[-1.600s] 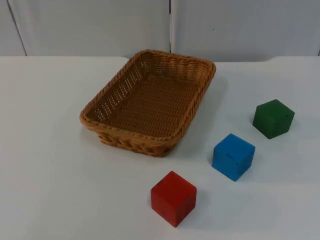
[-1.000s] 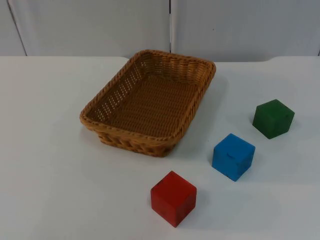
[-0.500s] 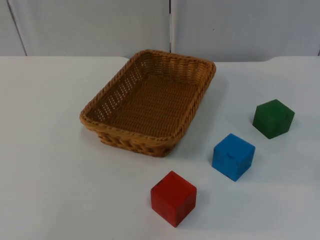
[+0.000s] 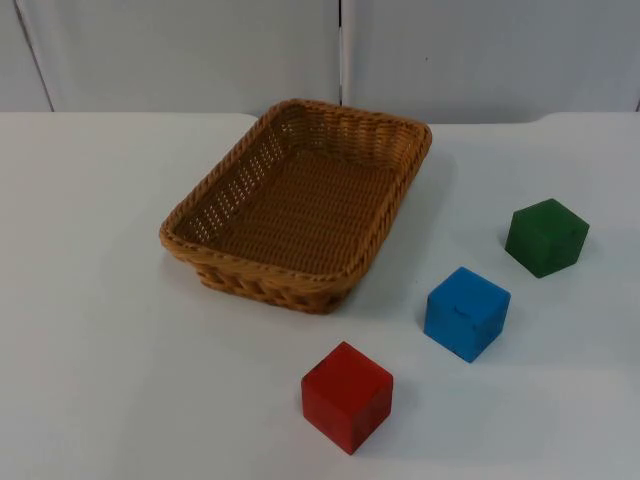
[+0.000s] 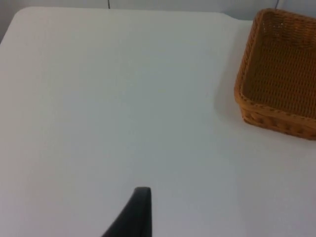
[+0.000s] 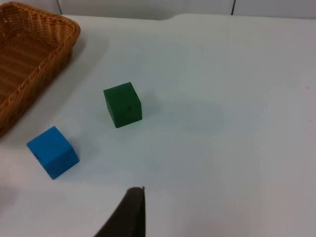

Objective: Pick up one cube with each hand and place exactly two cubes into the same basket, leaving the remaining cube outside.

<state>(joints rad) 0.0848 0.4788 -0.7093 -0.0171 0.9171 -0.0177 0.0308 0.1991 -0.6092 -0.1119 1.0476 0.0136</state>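
Note:
A woven brown basket [image 4: 262,268] lies in the middle of the white table with nothing in it. Three cubes rest on the table outside it: a red cube [image 4: 347,397] nearest the front, a blue cube [image 4: 466,313] to the basket's right, and a green cube [image 4: 546,237] farther right. My left gripper [image 5: 139,212] waits high over bare table, well left of the basket [image 5: 276,116]. My right gripper [image 6: 129,213] waits above the table, a good way off from the green cube [image 6: 122,104] and the blue cube [image 6: 53,151], with the basket [image 6: 29,84] beyond them.
The grey partition wall [image 4: 340,50] closes off the table behind the basket. Bare white table top [image 4: 90,330] stretches left of the basket and in front of it.

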